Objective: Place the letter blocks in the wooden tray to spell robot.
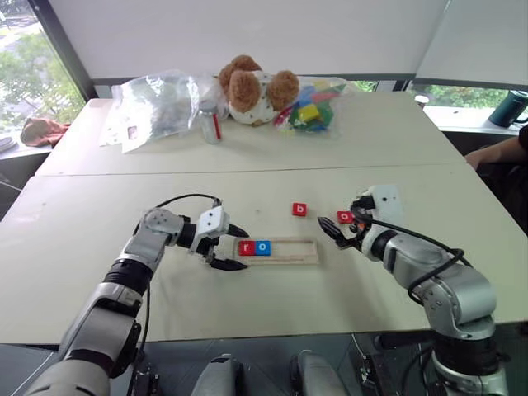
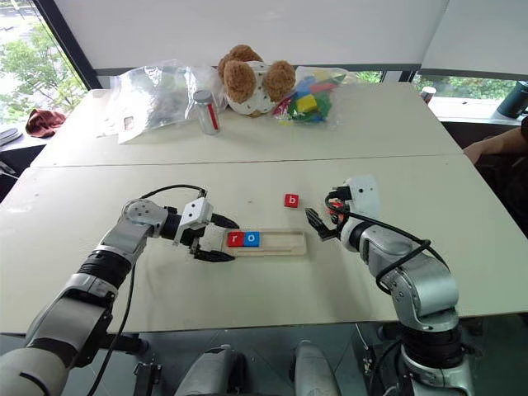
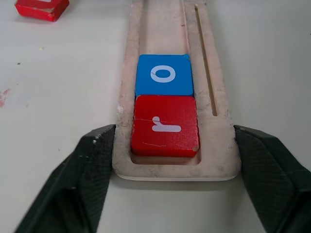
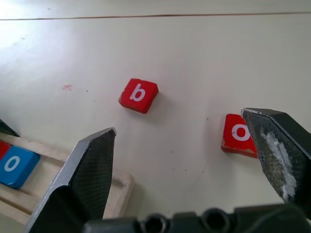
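- Two letter blocks sit in the wooden tray (image 1: 293, 257): a red "r" (image 1: 246, 247) at its left end, a blue "o" (image 1: 262, 247) touching it on the right.
- The rest of the tray, out to its right end, is bare wood.
- Two more red blocks lie loose on the table (image 1: 82, 239): a "b" (image 1: 299, 209) just beyond the tray, and a red "o" (image 1: 345, 217) to its right.
- That makes four blocks counted, three red and one blue.
- The left gripper (image 1: 233, 247) stands wide open at the tray's left end, one finger on each side of it, holding nothing.
- The right gripper (image 1: 337, 233) is spread wide too, empty, hovering off the tray's right end beside the red "o".
- At the far side of the table: one teddy bear (image 1: 252, 89), one small bottle (image 1: 209, 120), and two clear bags (image 1: 157, 107), one holding multicoloured blocks.
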Controlling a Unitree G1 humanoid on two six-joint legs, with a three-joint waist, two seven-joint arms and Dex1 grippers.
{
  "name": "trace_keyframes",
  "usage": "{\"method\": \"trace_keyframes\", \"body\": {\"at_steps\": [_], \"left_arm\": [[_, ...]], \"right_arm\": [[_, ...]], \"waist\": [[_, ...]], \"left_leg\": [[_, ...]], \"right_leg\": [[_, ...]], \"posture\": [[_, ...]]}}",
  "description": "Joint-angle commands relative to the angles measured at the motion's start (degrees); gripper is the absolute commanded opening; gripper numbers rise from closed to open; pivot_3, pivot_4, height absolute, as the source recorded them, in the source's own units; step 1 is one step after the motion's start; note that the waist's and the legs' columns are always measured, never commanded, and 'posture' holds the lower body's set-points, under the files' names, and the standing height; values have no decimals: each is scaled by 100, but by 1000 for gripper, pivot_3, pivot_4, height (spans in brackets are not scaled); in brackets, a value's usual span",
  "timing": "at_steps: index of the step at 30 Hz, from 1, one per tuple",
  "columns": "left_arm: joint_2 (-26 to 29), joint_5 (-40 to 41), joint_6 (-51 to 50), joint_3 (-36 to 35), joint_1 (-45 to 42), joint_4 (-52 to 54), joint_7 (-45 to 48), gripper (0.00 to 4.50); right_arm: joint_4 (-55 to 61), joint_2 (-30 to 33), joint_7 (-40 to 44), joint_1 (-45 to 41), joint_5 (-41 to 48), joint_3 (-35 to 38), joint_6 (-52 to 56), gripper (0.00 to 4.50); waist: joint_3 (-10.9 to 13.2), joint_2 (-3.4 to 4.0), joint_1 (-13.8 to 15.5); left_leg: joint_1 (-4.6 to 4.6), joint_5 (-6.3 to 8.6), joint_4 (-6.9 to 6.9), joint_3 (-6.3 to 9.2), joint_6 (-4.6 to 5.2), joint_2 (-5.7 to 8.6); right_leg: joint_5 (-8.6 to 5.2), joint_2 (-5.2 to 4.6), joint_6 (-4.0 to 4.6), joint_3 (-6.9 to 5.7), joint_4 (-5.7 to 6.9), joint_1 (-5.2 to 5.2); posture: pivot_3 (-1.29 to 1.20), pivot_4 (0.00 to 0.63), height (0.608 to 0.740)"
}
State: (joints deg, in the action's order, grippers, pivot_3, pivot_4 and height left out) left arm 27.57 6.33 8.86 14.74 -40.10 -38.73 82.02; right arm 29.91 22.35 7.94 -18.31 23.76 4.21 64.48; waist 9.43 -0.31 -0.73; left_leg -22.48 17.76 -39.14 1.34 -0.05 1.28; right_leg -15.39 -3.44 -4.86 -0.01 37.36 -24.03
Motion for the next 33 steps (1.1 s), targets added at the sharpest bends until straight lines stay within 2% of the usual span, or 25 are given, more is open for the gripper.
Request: {"method": "trace_keyframes", "body": {"at_steps": [1,6,13,18,24,27,31,33], "left_arm": [[102,3,-41,-160,108,207,-155,4425],[744,343,-650,-542,512,1337,-97,4425],[1573,889,-1880,-1278,1338,3280,-570,4425],[1606,1130,-2549,-1649,1765,4276,-1275,4425],[1549,1250,-2857,-1739,2041,4787,-1767,4425],[1533,1246,-2865,-1721,2071,4860,-1897,4500],[1508,1264,-2830,-1671,2034,4876,-1971,4500],[1477,1280,-2823,-1600,1983,4880,-1964,4500]], "right_arm": [[-126,-210,-168,-264,-195,-294,-5,4500],[-1195,-929,-414,-916,-479,-597,-307,4500],[-2094,-1637,-709,-1346,-643,-404,-288,4500],[-2539,-1773,-794,-1502,-835,-451,-371,4500],[-3330,-1923,-898,-1703,-1242,-713,-737,4500],[-3517,-1850,-855,-1670,-1459,-875,-950,3621],[-3567,-1736,-712,-1628,-1666,-1032,-1078,1567],[-3530,-1683,-626,-1691,-1717,-1016,-1285,1430]], "waist": [[0,0,2],[0,0,-72],[1,1,-10],[0,1,-7],[0,0,-52],[-2,-2,-49],[-3,-4,-48],[-3,-4,-51]], "left_leg": [[0,0,0,0,0,0],[-1,-1,2,-4,-1,-5],[-9,-2,15,-1,-5,-3],[-10,-3,1,-2,-5,8],[1,-7,4,-3,-13,0],[3,-10,4,-3,-19,0],[4,-12,3,-4,-22,1],[5,-12,4,-3,-22,0]], "right_leg": [[0,0,0,0,0,0],[0,-2,0,8,7,-13],[0,-16,0,10,38,-39],[0,-25,0,11,34,-31],[0,-16,0,12,41,-31],[0,-16,1,12,46,-30],[0,-17,1,12,46,-29],[0,-16,1,13,46,-29]], "posture": [[0,150,740],[0,150,740],[0,150,740],[0,150,740],[0,150,740],[0,150,740],[0,150,740],[0,150,740]]}}
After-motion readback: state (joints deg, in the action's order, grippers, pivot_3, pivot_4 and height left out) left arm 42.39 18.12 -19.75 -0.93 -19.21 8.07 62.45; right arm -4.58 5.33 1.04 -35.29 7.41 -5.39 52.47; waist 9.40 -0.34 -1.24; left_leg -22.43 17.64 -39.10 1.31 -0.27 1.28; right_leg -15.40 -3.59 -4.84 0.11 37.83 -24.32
